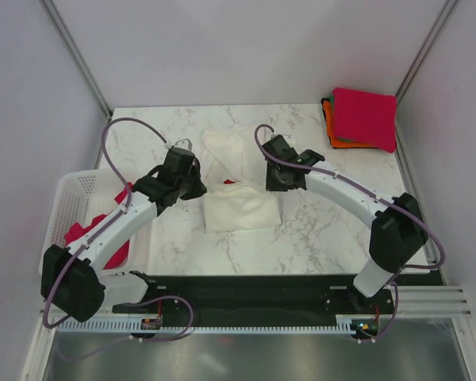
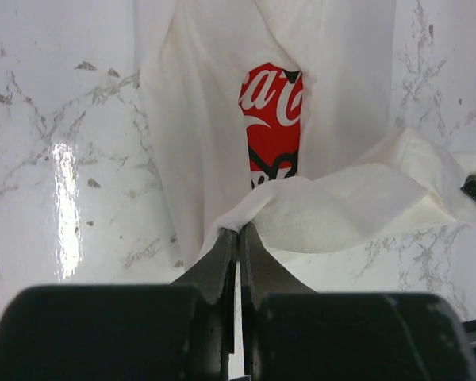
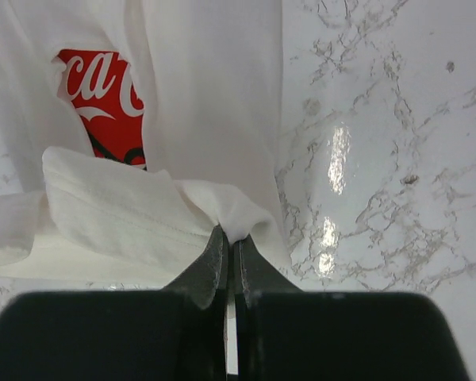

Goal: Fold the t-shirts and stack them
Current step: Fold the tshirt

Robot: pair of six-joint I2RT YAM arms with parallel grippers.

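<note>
Left gripper (image 2: 239,230) and right gripper (image 3: 228,234) are each clamped on the white shirt (image 1: 238,210), fingers pressed together with cloth pinched between them, one at either end of the same doubled edge. That shirt lies mid-table (image 1: 325,230) between the two arms. Its sides are turned inward, so the red print (image 2: 274,119) shows only as a narrow strip beyond the held edge, which sags a little between the two grips. I judge the step in hand to be the crosswise fold, the near part being brought over the far part. The next move seems to call for both arms to travel forward together at the same height and pace, so the edge stays straight and taut. They would then lay it down across the print and open only once the cloth rests flat. If one arm leads, the fold will likely skew or bunch. A stack (image 1: 363,119) of folded shirts, magenta on top, waits at the far right corner, well apart. Another pink shirt (image 1: 83,232) lies in the basket (image 1: 79,184) at the left.
</note>
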